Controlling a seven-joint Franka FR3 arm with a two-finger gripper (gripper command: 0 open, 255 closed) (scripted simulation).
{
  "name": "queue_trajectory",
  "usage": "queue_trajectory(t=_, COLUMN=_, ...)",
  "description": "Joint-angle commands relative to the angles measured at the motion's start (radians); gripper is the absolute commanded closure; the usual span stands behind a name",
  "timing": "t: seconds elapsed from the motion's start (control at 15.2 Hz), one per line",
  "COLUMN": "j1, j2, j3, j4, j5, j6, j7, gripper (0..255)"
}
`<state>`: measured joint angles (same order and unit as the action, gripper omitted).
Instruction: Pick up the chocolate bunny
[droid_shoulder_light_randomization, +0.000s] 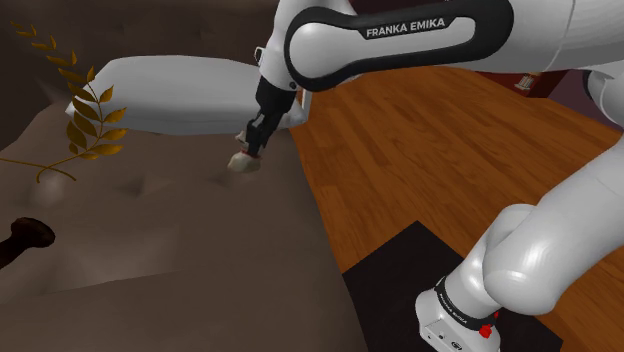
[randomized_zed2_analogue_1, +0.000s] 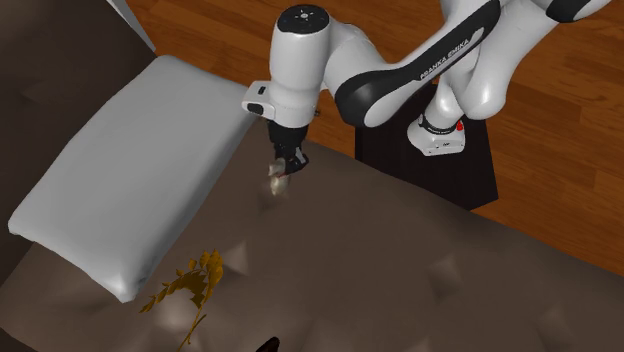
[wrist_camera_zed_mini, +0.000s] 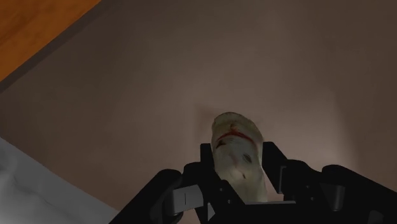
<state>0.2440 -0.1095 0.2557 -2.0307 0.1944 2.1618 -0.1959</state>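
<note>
Here the gripper (wrist_camera_zed_mini: 240, 160) is clasping the pale bunny (wrist_camera_zed_mini: 234, 132) at its body, just over the brown cushion (droid_shoulder_light_randomization: 180, 250) near the white pillow (droid_shoulder_light_randomization: 170, 95). It looks light, stiff and brittle, so a gentle mid-body hold seems right

Brown tufted seat (droid_shoulder_light_randomization: 190, 270), dimpled in places. White pillow (droid_shoulder_light_randomization: 170, 95) along its far edge, reaching the corner beside the wooden floor (droid_shoulder_light_randomization: 430, 140). Gold leafy sprig (droid_shoulder_light_randomization: 85, 118) on the seat, just beside the pillow's other end. Small dark object (droid_shoulder_light_randomization: 25, 238) nearer, cut off at the shoulder view's left.
</note>
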Motion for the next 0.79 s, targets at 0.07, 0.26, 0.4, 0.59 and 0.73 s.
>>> queue_trajectory(t=0.07, j1=0.000, j2=-0.007, j3=0.000, j4=0.034, j5=-0.003, j6=-0.040, j7=0.007, gripper=255)
queue_trajectory(t=0.26, j1=-0.001, j2=-0.011, j3=-0.002, j4=0.070, j5=-0.005, j6=-0.080, j7=0.013, gripper=255)
queue_trajectory(t=0.4, j1=-0.002, j2=-0.013, j3=-0.003, j4=0.095, j5=-0.007, j6=-0.106, j7=0.017, gripper=255)
queue_trajectory(t=0.59, j1=-0.003, j2=-0.014, j3=-0.004, j4=0.134, j5=-0.010, j6=-0.146, j7=0.022, gripper=255)
queue_trajectory(t=0.73, j1=-0.003, j2=-0.014, j3=-0.004, j4=0.136, j5=-0.011, j6=-0.148, j7=0.023, gripper=255)
